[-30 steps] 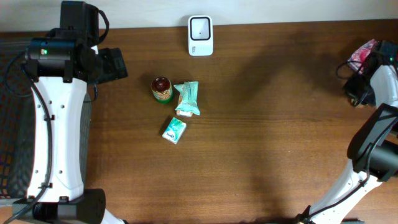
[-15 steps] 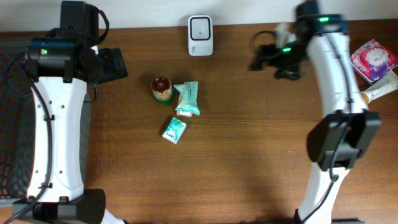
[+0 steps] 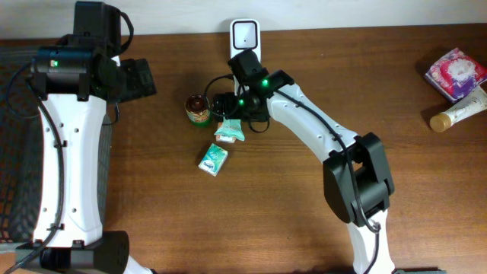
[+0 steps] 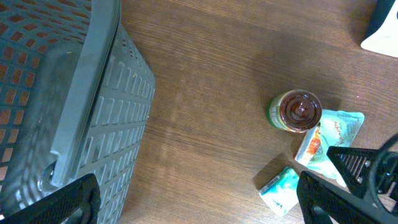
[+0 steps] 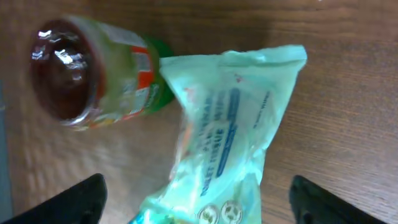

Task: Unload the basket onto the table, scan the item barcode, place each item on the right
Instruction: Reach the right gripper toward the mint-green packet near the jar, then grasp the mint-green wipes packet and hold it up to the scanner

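Two fingers point(image 5: 69, 198) of right gripper point(image 5: 198, 202) splayed wide, nothing held, green tissue pkt point(image 5: 231, 127) btwn them.

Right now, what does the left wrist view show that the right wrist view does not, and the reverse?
Only the left wrist view shows the grey mesh basket, a small green packet and a corner of the white scanner. Only the right wrist view shows, close up, the blue print on the pouch and the side label of the jar. Both show the dark-lidded jar, the pale green pouch beside it and the wooden table.
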### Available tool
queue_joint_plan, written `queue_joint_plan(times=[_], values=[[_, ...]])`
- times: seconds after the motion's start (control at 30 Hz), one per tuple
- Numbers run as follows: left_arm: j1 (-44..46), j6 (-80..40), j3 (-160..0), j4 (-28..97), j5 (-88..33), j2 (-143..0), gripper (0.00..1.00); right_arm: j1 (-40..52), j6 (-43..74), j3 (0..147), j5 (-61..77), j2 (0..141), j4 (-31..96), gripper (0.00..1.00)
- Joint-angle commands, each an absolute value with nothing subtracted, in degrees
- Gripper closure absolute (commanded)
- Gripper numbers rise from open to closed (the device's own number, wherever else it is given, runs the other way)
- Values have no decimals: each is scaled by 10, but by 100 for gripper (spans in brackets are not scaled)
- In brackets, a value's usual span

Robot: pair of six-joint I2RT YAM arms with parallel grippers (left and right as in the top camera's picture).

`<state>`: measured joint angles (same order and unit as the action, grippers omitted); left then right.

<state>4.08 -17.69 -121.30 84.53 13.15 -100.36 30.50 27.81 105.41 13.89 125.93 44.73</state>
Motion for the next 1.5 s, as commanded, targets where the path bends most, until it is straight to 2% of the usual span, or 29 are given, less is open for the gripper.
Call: queue_joint_plan(times=[0.0, 0.03, 0.07, 0.2, 0.23, 0.3, 0.4, 0.47, 0.5, 0.57, 0.67, 0.7, 0.8, 0.87, 0.97, 1.03, 1.1, 1.2, 1.33, 1.47], values=[[39, -170, -1219, 845, 138, -1002, 1, 315, 295, 1048, 98, 1297, 453, 28], [39, -170, -1219, 845, 138, -1002, 1, 314, 295, 1048, 80, 1297, 459, 37], [39, -170, -1219, 845, 138, -1002, 1, 314, 295, 1048, 69, 1297, 461, 40], [39, -170, -1219, 845, 138, -1002, 1, 318, 294, 1048, 68, 1304, 462, 40], [39, -170, -1219, 845, 138, -1002, 1, 319, 294, 1048, 68, 1307, 463, 45], [39, -170, -1219, 845, 138, -1002, 1, 313, 294, 1051, 103, 1301, 484, 80], [39, -170, -1219, 845, 138, -1002, 1, 263, 294, 1071, 241, 1275, 527, 93], [39, -170, -1219, 845, 138, -1002, 1, 216, 286, 1089, 354, 1270, 555, 93], [39, -170, -1219, 845, 138, -1002, 1, 171, 255, 1093, 469, 1270, 575, 92], [39, -170, -1219, 845, 138, -1002, 1, 100, 170, 1093, 605, 1270, 624, 89], [39, -170, -1219, 845, 138, -1002, 1, 44, 103, 1093, 626, 1270, 699, 89], [39, -170, -1219, 845, 138, -1002, 1, 22, 44, 1092, 626, 1270, 756, 89], [39, -170, -1219, 845, 138, -1002, 1, 6, -41, 1092, 619, 1270, 829, 89], [39, -170, -1219, 845, 138, -1002, 1, 10, -40, 1093, 566, 1270, 817, 96], [39, -170, -1219, 845, 138, -1002, 1, 42, 73, 1106, 394, 1270, 729, 96], [39, -170, -1219, 845, 138, -1002, 1, 74, 107, 1148, 293, 1270, 677, 96], [39, -170, -1219, 845, 138, -1002, 1, 114, 128, 1189, 185, 1270, 593, 96], [39, -170, -1219, 845, 138, -1002, 1, 189, 127, 1196, -7, 1273, 351, 96], [39, -170, -1219, 845, 138, -1002, 1, 242, 123, 1194, -154, 1312, 131, 96], [39, -170, -1219, 845, 138, -1002, 1, 243, 95, 1194, -161, 1368, 85, 96]])
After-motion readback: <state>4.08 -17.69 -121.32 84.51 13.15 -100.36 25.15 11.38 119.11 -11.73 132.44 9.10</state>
